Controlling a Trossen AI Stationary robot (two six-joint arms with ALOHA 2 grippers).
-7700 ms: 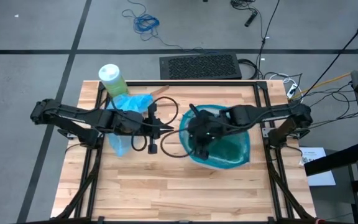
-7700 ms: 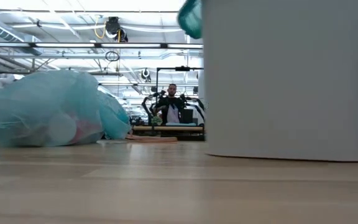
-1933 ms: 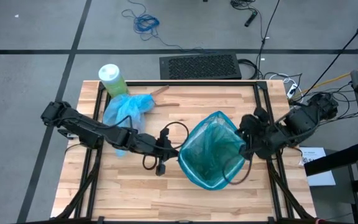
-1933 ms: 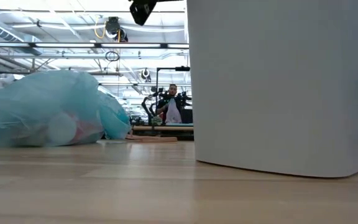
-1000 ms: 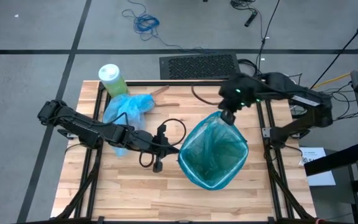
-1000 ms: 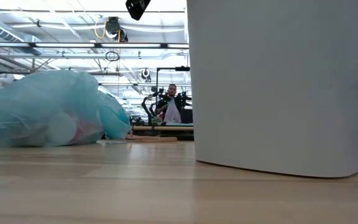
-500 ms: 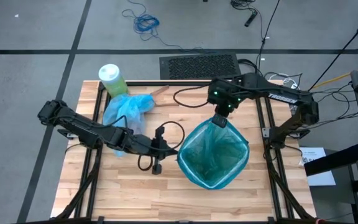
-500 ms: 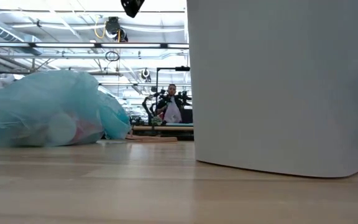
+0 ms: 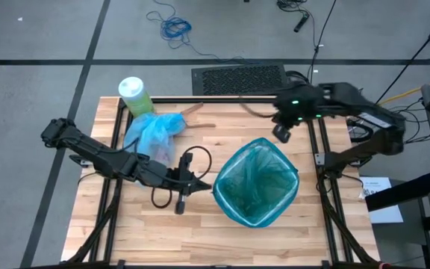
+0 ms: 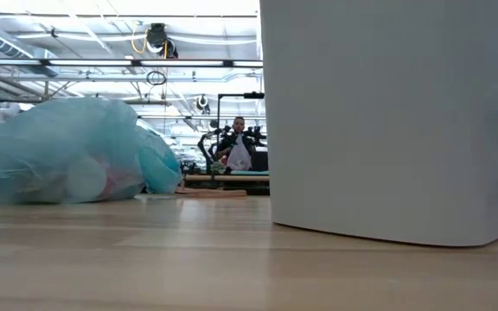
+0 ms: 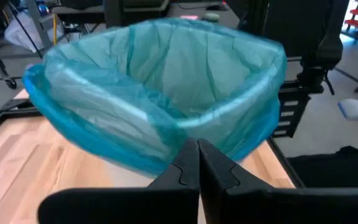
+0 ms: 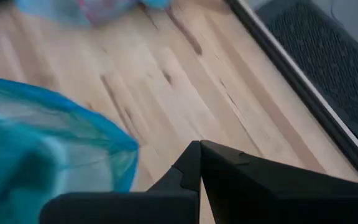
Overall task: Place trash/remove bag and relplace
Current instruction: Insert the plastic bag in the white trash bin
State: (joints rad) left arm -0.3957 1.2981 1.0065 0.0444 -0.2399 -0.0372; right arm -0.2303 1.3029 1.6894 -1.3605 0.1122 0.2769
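The light blue bag [image 9: 153, 133] lies tied off at the table's far left, resting on its side [image 10: 59, 154]. Trash shows faintly through its wall [image 10: 89, 179]. A darker teal bag [image 9: 256, 183] lines the white wastebasket [image 10: 387, 121] right of the middle, its edge folded over the rim [image 11: 166, 134]. My left gripper [image 9: 209, 185] is shut, level, right at the basket's left rim [image 11: 197, 144]. My right gripper [image 9: 280, 137] is shut and hangs above the table just beyond the basket's far right corner [image 12: 199, 144], clear of the teal rim [image 12: 126, 146]. My left gripper points its shut fingertips [image 11: 191, 152] level from the table's left at the folded-over teal edge on the basket's left side. I cannot tell whether they touch the plastic or stop just short.
A green bottle with a white cap [image 9: 134, 93] stands at the far left corner behind the blue bag. A flat brown piece [image 9: 192, 109] lies beside the bag near the far edge. Bare wood stretches along the near edge [image 9: 200, 239].
My right gripper swung to the basket's far corner, then drew back toward the table's far right edge, shut throughout. My left gripper has shifted slightly toward the near edge. The basket turned and shifted toward the near edge; the blue bag stayed put.
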